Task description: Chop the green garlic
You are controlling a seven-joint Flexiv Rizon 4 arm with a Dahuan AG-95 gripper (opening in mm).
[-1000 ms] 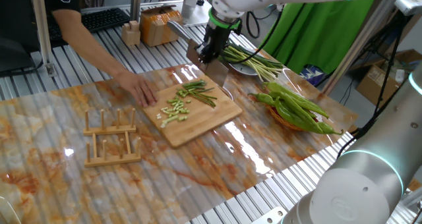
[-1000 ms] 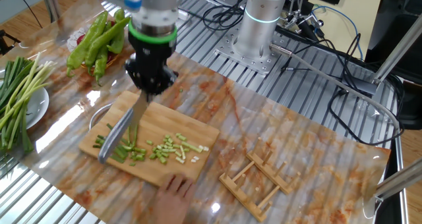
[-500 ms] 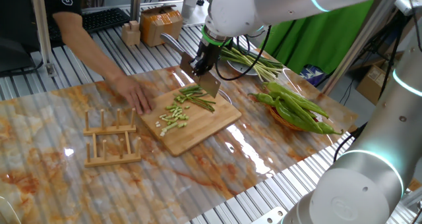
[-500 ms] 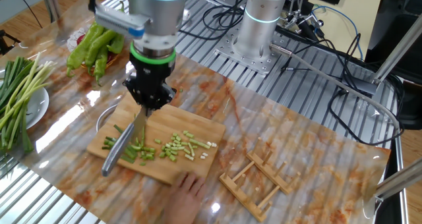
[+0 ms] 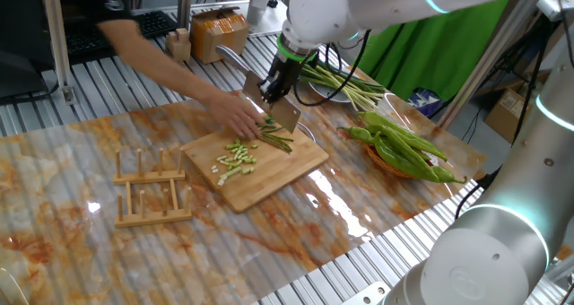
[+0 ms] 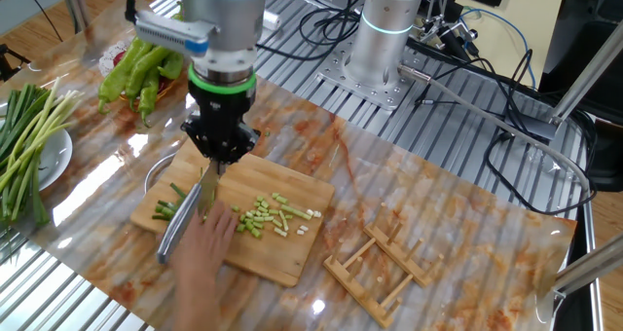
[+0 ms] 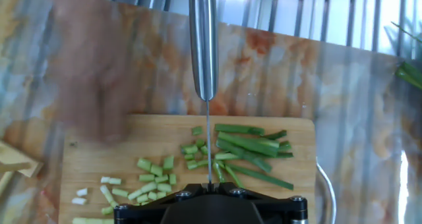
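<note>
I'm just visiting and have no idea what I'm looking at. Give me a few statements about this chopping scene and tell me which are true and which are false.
1. The robot's hand holds a knife. True.
2. The green garlic lies on a wooden cutting board. True.
3. All the stalks are already cut into short bits. False: longer dark green pieces lie uncut beside the short bits.
4. No person is near the board. False: a person's hand reaches onto it right beside the blade.
5. The green peppers sit on the cutting board. False: they are piled off to the side, away from it.
6. A small wooden rack stands on the table next to the board. True.
</note>
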